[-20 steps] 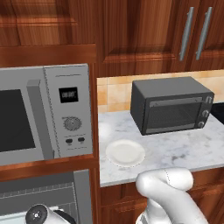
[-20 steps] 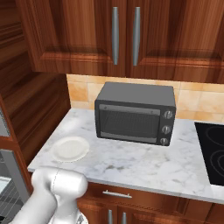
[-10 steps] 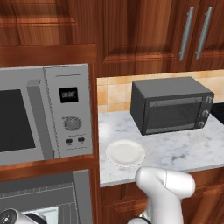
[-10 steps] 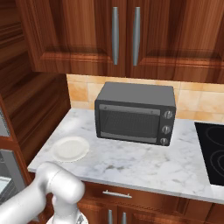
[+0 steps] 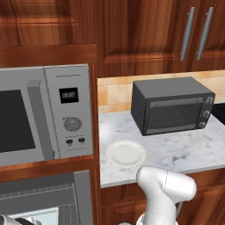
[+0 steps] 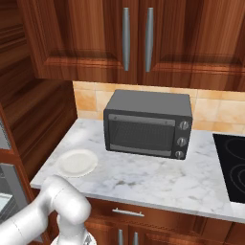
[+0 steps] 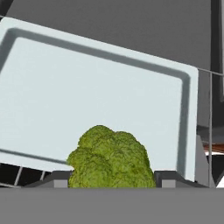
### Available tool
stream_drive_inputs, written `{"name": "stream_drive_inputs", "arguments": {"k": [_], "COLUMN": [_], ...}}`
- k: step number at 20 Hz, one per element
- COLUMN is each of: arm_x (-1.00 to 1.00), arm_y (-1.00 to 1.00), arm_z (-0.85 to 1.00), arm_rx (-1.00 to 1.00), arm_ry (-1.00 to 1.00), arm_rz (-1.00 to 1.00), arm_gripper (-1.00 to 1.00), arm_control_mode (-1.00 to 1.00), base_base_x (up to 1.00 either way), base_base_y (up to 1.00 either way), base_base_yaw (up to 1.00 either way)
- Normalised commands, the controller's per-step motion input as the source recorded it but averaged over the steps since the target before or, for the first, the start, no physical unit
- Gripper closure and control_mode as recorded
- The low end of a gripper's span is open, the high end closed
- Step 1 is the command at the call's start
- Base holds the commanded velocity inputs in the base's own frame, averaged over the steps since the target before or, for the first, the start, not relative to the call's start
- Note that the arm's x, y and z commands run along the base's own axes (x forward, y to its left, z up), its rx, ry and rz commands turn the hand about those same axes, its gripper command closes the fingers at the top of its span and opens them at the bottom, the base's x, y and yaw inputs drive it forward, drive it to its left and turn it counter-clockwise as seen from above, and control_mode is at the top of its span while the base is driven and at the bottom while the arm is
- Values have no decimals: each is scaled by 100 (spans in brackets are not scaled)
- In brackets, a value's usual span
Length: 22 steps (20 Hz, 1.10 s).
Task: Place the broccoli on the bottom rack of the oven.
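The broccoli (image 7: 111,162), a bumpy green floret, sits between my gripper's (image 7: 111,180) two dark fingertips (image 7: 57,179), which are shut on it. It hangs over the near edge of a pale baking tray (image 7: 87,87) resting on a wire rack (image 7: 210,105) inside the oven's grey cavity. In the left base view the oven (image 5: 82,195) shows as a steel frame with ribbed walls at the lower left, and my wrist (image 5: 11,219) dips into it at the bottom edge. The broccoli's stalk is hidden.
A white plate (image 5: 126,154) lies on the marble counter (image 6: 158,179) beside a black toaster oven (image 5: 173,105). A steel microwave (image 5: 44,114) sits above the oven. A black cooktop (image 6: 232,167) is at the right. My white elbow (image 5: 167,189) stands before the counter edge.
My wrist has sunk lower and further left into the oven opening, and the elbow has shifted with it. The grip on the broccoli has held.
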Motion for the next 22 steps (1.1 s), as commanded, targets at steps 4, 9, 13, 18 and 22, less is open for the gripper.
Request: {"name": "stream_drive_inputs", "arguments": {"k": [4,9,13,18,22], "arm_x": [15,21,16,16,15], "arm_y": [-29,-2,-1,0,0], "arm_z": [-18,-12,-27,-26,-28], "arm_rx": [0,0,0,-1,-2], "arm_ry": [0,0,0,0,0], "arm_rz": [-6,-6,-7,-5,-5], "arm_gripper": [100,100,100,100,100], "arm_control_mode": [-100,-100,-100,-100,-100], "base_base_x": [0,0,0,0,0], "base_base_y": [0,0,0,0,0], "base_base_yaw": [0,0,0,0,0]}}
